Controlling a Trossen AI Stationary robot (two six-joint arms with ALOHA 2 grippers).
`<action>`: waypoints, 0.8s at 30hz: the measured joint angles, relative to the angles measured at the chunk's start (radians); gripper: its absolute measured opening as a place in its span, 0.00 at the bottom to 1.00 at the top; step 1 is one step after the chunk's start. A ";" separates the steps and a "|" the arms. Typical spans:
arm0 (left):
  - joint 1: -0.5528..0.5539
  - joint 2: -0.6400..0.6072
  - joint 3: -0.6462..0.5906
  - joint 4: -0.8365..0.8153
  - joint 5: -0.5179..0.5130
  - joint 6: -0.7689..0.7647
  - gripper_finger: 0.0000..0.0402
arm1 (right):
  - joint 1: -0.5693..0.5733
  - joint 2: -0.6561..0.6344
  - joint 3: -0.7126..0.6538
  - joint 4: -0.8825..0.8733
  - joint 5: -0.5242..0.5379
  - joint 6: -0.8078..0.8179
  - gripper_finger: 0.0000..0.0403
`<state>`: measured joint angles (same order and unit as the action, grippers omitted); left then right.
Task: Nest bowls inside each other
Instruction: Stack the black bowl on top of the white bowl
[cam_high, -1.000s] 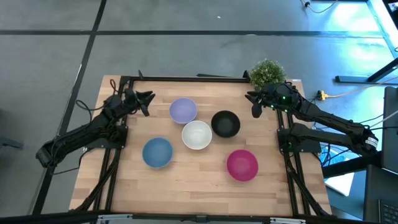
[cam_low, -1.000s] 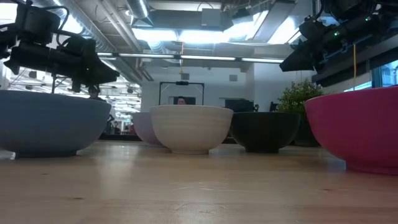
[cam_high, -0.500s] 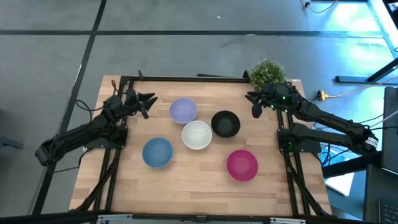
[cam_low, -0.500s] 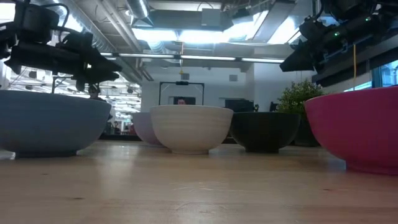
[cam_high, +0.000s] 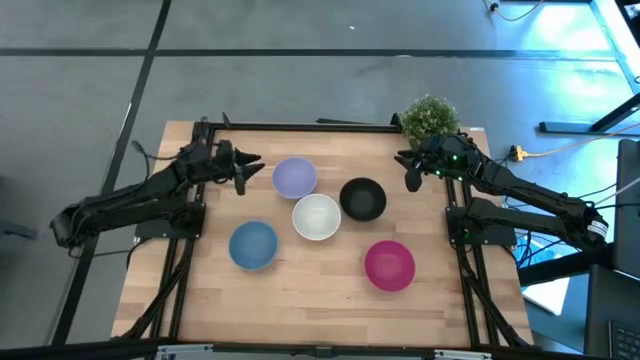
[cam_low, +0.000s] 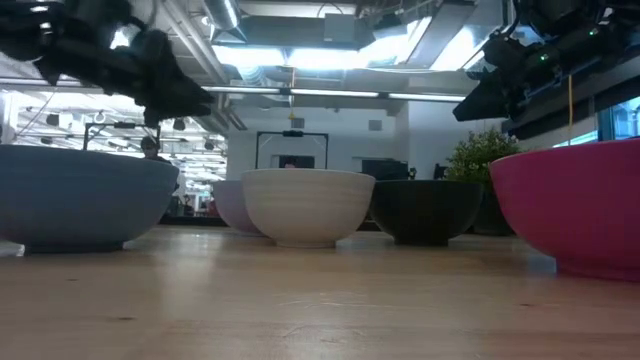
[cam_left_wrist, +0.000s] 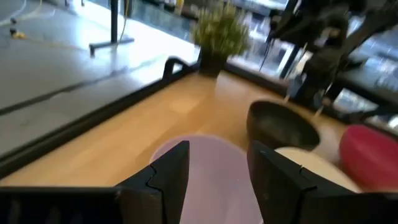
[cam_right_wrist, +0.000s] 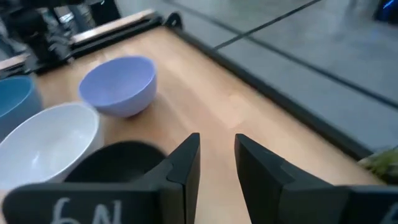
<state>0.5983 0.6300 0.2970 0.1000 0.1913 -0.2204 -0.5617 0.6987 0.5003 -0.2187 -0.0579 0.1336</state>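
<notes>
Wooden table (cam_high: 320, 300) seen from above holds five separate bowls. Taking the white bowl (cam_high: 316, 217) as centre: lavender bowl (cam_high: 294, 177) just behind it toward the left arm, black bowl (cam_high: 362, 199) just beside it toward the right arm, blue bowl (cam_high: 253, 245) and magenta bowl (cam_high: 389, 265) nearer the front. The left gripper (cam_high: 246, 165) hovers just beside the lavender bowl, the right gripper (cam_high: 409, 170) near the black one, by a potted plant (cam_high: 430, 117).

From table height, white bowl centre, both grippers raised above the bowls.

From the left wrist, fingers (cam_left_wrist: 171, 177) parted, holding nothing, lavender bowl between them.

From the right wrist, fingers (cam_right_wrist: 186, 165) narrowly parted, empty, beside the black bowl.
</notes>
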 joint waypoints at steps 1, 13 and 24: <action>0.000 0.023 0.006 -0.002 -0.001 0.018 0.39 | 0.000 0.000 0.000 -0.014 -0.015 0.012 0.25; 0.000 0.158 0.013 -0.048 -0.020 0.047 0.39 | 0.020 0.075 0.000 -0.080 -0.222 0.099 0.25; 0.000 0.157 0.013 -0.048 -0.026 0.045 0.39 | 0.092 0.336 0.000 0.100 -0.233 0.096 0.25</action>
<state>0.5987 0.7872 0.3103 0.0521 0.1658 -0.1757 -0.4697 1.0350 0.5003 -0.1188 -0.2906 0.2297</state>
